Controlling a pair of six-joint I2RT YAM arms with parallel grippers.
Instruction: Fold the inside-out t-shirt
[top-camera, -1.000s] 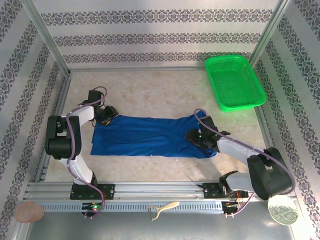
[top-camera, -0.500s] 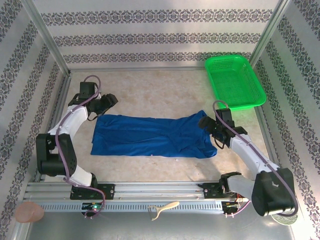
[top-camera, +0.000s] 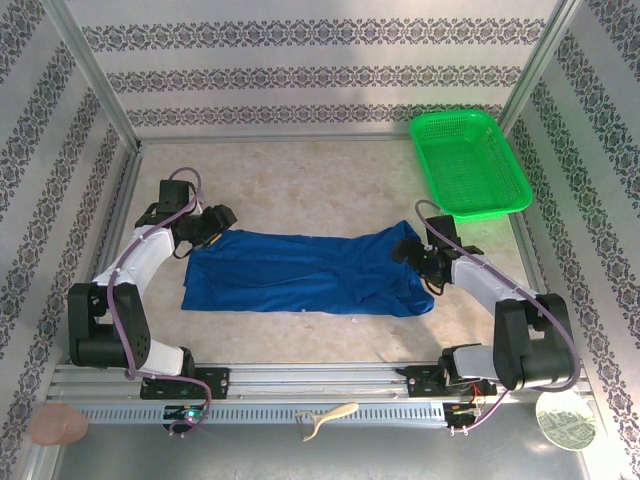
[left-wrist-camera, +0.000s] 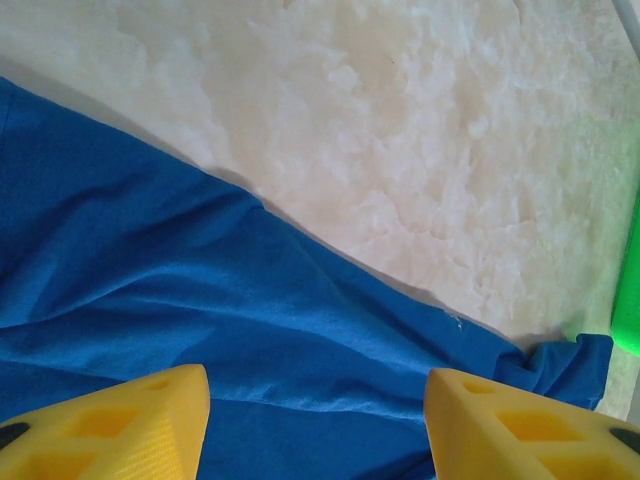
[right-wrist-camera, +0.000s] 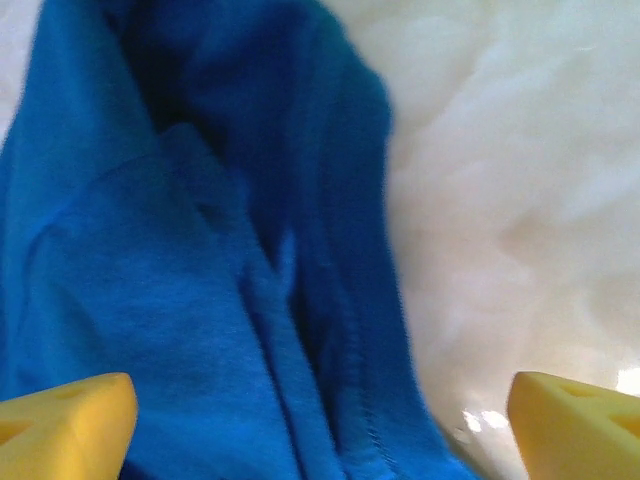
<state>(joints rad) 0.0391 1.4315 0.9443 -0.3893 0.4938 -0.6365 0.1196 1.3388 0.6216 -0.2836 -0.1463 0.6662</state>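
Right claw wide open, left part open, nothing pinched: left gripper (top-camera: 215, 222) over the corner of the inside-out t-shirt (top-camera: 300, 272) at the end farthest from the green basket (top-camera: 455, 115), right gripper (top-camera: 408, 250) over the bunched end nearest that basket. Shirt flat, plain blue up, stretched sideways, well apart from the basket on its near-left; long edges fairly straight, basket-side end rumpled, stitched hem visible in the right wrist view. Bare table (top-camera: 320, 190) open between shirt and basket and beyond the shirt's far edge.
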